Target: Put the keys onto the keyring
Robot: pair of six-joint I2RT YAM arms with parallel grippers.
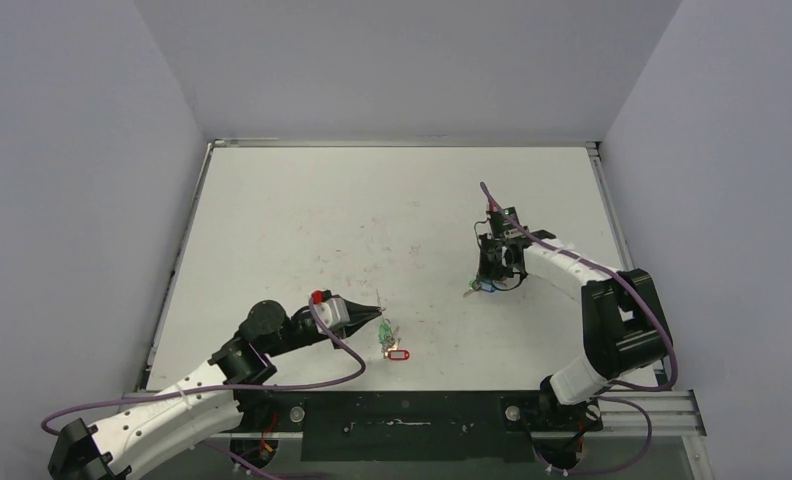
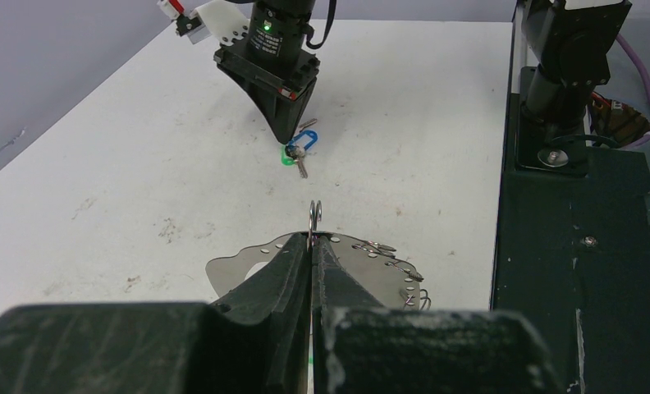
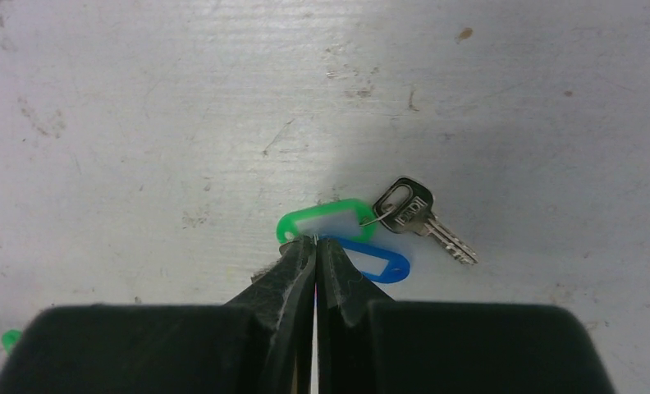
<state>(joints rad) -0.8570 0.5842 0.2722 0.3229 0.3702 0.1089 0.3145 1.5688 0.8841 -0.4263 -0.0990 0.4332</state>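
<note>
**Left wrist view: keyring (image 2: 238,267) gripped at its rim, keys (image 2: 299,154) loose ahead**

Nearest: left pincer (image 2: 313,244) is clenched on a small wire loop (image 2: 315,215) at the keyring's rim. The loop stands upright just above the tips. The sheet-metal hoop spreads below and to both sides of them.

Judgement: this grip props the rim off the table (image 2: 141,164) and offers a loop for threading. Much of the hoop is hidden under the fingers, so I cannot tell its tilt.

Top view: a red tag (image 1: 399,354) lies just beside this pincer's tip, on the side toward the arm bases. It is too small to tell whether it is already hooked to the hoop.

Straight ahead of the left pincer, well apart, the right pincer (image 2: 290,135) points down at the keys.

Right wrist view: its jaws are pressed together, tips touching the near edge of the green tag (image 3: 326,222). The blue tag (image 3: 381,264) lies just right of the tips. One silver key (image 3: 416,215) lies beyond, joined to the green tag by a thin wire.

Judgement: a pickup by a tag seems in hand, since flat keys give little to grab. I cannot tell whether anything is actually pinched, because the tips cover the contact. A green scrap (image 3: 10,338) at lower left is cut off by the finger and cannot be identified.
</note>
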